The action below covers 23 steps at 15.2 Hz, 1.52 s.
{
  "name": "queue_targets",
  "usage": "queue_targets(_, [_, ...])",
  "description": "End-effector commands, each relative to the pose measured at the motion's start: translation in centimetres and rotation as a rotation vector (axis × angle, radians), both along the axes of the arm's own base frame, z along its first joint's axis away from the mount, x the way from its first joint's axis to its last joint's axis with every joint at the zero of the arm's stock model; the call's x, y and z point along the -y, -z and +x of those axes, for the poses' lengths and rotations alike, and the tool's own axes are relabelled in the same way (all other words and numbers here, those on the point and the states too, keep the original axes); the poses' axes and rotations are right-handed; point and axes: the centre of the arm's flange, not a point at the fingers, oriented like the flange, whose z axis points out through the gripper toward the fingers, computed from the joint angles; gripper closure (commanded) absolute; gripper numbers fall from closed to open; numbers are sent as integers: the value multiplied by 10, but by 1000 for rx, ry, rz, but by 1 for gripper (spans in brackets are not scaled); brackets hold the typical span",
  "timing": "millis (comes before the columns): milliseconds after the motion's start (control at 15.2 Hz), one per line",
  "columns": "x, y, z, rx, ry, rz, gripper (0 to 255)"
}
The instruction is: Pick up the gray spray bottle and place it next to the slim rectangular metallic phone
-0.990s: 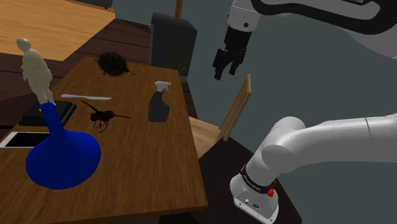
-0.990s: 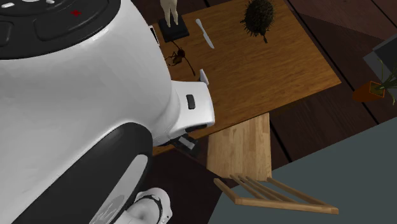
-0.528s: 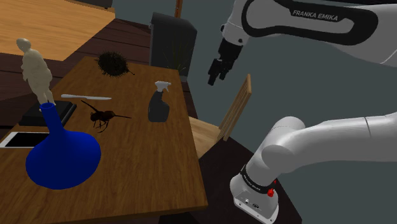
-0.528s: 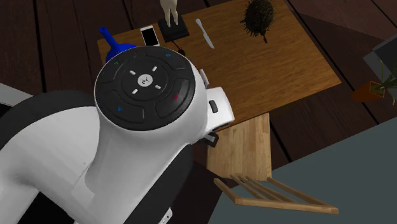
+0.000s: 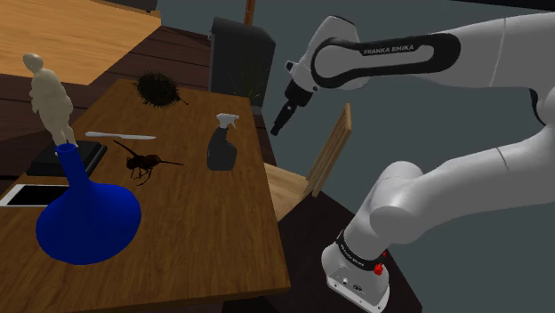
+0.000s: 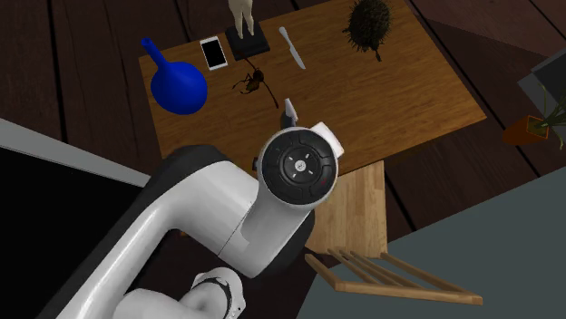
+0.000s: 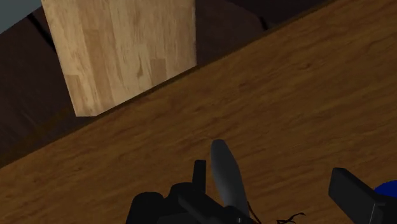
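My white arm (image 6: 209,208) looms largest in the second exterior view, its round dark-capped joint (image 6: 299,166) hiding part of the wooden counter (image 5: 205,222). The blue vase (image 5: 84,213) stands just beside the phone (image 6: 214,52) and partly covers it in the shoulder view. The grey spray bottle (image 5: 221,144) stands upright near the edge facing the chair (image 5: 327,153), well apart from the phone; from above, just its pale head pokes out past my joint. My fingers (image 5: 275,128) hang in the air beside and above the bottle, not touching it, seen edge-on: released or clenched, I cannot tell. In the wrist view a grey tapered shape (image 7: 226,175) over a dark lump (image 7: 172,207) runs off the picture; I cannot make it out.
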Motion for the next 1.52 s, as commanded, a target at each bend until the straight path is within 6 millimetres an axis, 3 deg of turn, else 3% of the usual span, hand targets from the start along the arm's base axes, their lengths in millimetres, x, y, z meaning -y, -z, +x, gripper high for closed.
queue_targets(0, [4, 19, 13, 45, -74, 18, 0])
queue_targets(396, [4, 75, 63, 160, -285, 79, 0])
queue_targets(792, [-10, 124, 118, 275, -495, 139, 0])
queue_targets(1320, [-26, 159, 132, 277, -498, 140, 0])
queue_targets(1452, [-26, 159, 132, 277, -498, 140, 0])
